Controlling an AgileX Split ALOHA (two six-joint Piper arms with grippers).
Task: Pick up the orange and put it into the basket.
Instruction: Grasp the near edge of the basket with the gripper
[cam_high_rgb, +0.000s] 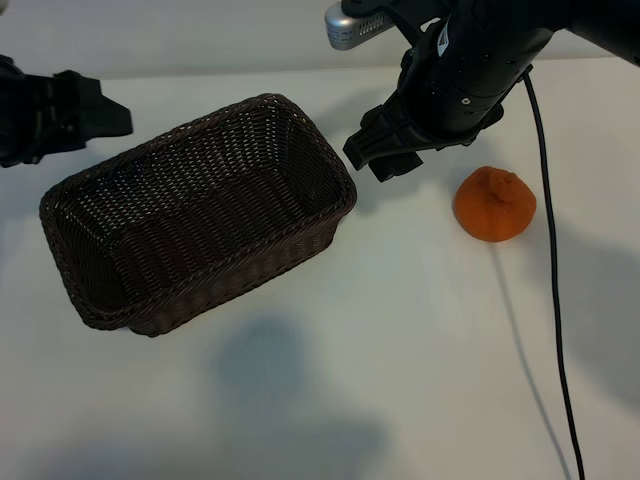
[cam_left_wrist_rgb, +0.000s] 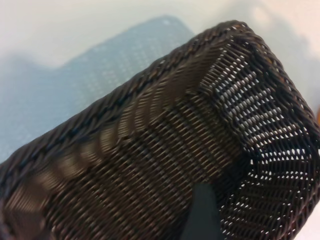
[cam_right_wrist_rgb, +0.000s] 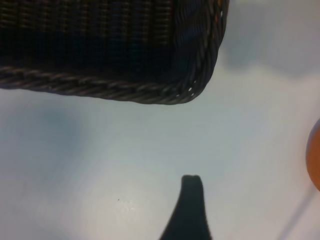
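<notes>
The orange (cam_high_rgb: 494, 205) lies on the white table right of the basket (cam_high_rgb: 300, 235), a dark brown wicker basket with nothing in it. My right gripper (cam_high_rgb: 380, 158) hangs open and empty above the table between the basket's right end and the orange, touching neither. In the right wrist view one dark finger (cam_right_wrist_rgb: 190, 210) shows over bare table, with the basket's corner (cam_right_wrist_rgb: 190, 92) beyond it and a sliver of the orange (cam_right_wrist_rgb: 315, 155) at the edge. My left gripper (cam_high_rgb: 100, 115) stands open at the far left by the basket's back left end; its finger (cam_left_wrist_rgb: 202, 215) shows over the weave (cam_left_wrist_rgb: 175, 125).
A black cable (cam_high_rgb: 550, 250) runs down the table's right side, just past the orange. The white tabletop (cam_high_rgb: 400, 380) stretches in front of the basket and the orange, crossed by the arms' shadows.
</notes>
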